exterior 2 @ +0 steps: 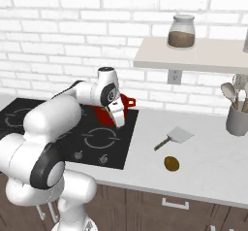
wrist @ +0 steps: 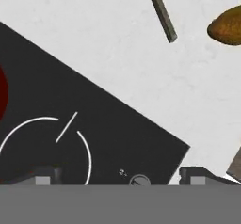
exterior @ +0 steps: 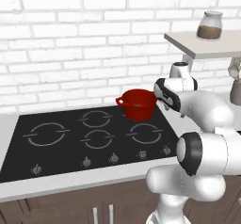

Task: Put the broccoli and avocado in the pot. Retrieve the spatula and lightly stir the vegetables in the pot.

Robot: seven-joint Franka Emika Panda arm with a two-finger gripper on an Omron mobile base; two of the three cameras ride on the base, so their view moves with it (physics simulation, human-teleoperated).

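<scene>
Pot at hob's back right corner, on rear right ring; something greenish inside per left base view, too small to name. Gripper just right of pot, above hob's right edge, jaws wide apart, holding nothing. Avocado further right, near worktop front edge. Spatula just behind avocado, long axis diagonal, handle toward hob, blade toward wall. Likely next: reach right for avocado. Hand view adds: spatula handle tip, avocado edge at its top right.
</scene>
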